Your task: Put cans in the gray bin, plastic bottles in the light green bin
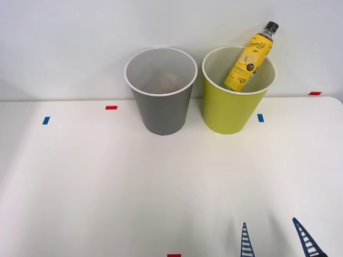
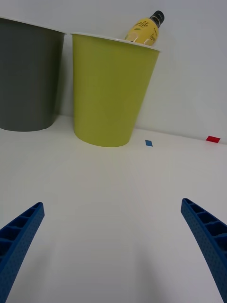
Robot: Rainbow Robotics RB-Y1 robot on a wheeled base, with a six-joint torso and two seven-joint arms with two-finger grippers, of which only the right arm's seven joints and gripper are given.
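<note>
Front view: the plastic bottle [image 1: 250, 60] – yellow label, black cap – leans tilted inside the light green bin [image 1: 230, 115], neck above the rim. The gray bin [image 1: 163, 115] stands just beside it. The right gripper [image 1: 276, 238] hovers near the table's [image 1: 107, 187] edge, released.

Right wrist view: blue ribbed fingers [image 2: 19, 236] spread wide – nothing between them.

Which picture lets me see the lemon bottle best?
The front view. There the plastic bottle leans inside the light green bin, with its black cap, yellow label and most of its body visible above and within the rim. In the right wrist view, just the bottle's top pokes above the bin's rim.
</note>
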